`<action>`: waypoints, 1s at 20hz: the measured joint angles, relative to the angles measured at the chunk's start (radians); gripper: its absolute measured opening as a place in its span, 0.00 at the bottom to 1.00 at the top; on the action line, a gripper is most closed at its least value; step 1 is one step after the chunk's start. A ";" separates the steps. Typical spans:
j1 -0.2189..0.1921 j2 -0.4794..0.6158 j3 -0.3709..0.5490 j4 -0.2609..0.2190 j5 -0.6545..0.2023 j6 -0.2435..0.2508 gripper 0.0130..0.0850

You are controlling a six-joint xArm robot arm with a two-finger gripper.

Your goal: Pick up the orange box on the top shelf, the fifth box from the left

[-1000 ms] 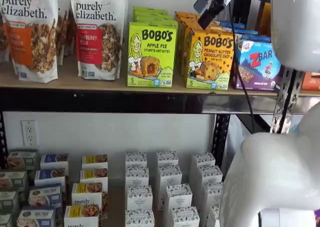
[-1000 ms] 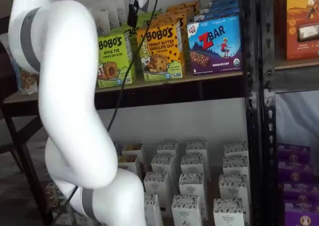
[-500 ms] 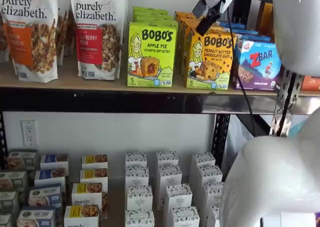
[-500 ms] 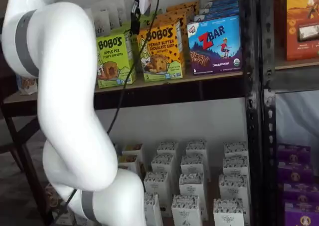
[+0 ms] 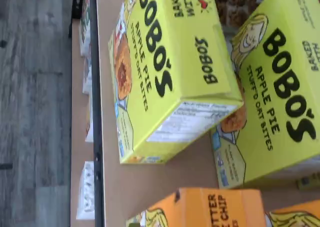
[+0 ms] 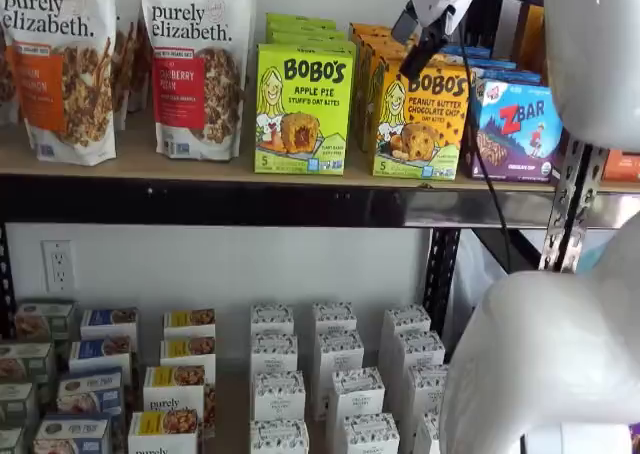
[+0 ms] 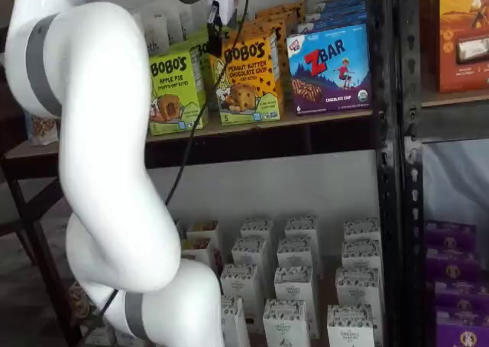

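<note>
The orange box (image 6: 420, 119), marked Bobo's Peanut Butter Chocolate Chip, stands upright at the front of the top shelf (image 6: 130, 162), with more orange boxes behind it. It shows in both shelf views (image 7: 246, 79). My gripper (image 6: 416, 62) hangs in front of the box's upper left corner, with its black fingers pointing down and seen side-on, so no gap shows. In a shelf view the gripper (image 7: 216, 40) overlaps the box's left top edge. The wrist view shows the orange box's top (image 5: 210, 209) beside lime-green boxes on the tan board (image 5: 145, 187).
A lime-green Bobo's Apple Pie box (image 6: 303, 109) stands just left of the orange box and a blue ZBar box (image 6: 518, 129) just right. Granola bags (image 6: 195, 64) stand further left. White cartons (image 6: 330, 374) fill the lower shelf. My white arm (image 7: 107, 171) and its cable cross the front.
My gripper has moved down and to the right, from over the gap beside the lime-green box to the orange box's upper left corner. The boxes have not moved.
</note>
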 joint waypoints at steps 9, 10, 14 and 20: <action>0.002 0.014 -0.006 -0.086 0.002 -0.019 1.00; 0.001 0.023 -0.017 -0.096 0.015 -0.020 1.00; 0.001 0.046 -0.045 -0.123 0.041 -0.022 1.00; 0.020 0.072 -0.070 -0.185 0.059 -0.015 1.00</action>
